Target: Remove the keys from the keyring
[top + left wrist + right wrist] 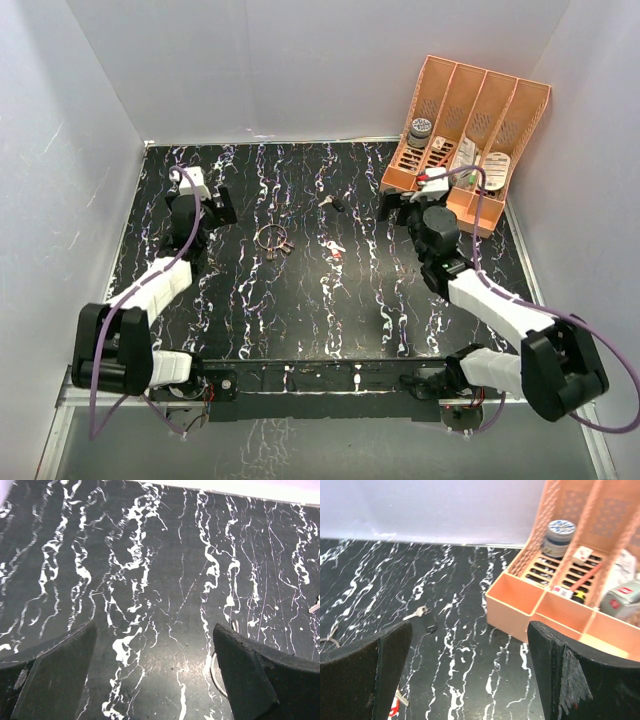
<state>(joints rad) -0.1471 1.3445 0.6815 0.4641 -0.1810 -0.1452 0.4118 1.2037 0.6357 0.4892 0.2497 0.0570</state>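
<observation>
1. One keyring lying mid-worktop, keys attached; two loose keys lying rightward.
2. One organiser, far right, holding one jar.
3. Left tool, right tool: both gaping, empty.

1. Grippers: two, the left gripper and the right gripper.
2. Keyring: one. The keys bunched on it are too small to count.
3. Loose key: one clear to see. A second silvery bit lies beside the red piece.
4. Red piece: one.
5. Small black loop: one.
6. Orange organiser: one, with four long slots.
7. Inside it, one round jar and one red stick; the other things there are unclear.
</observation>
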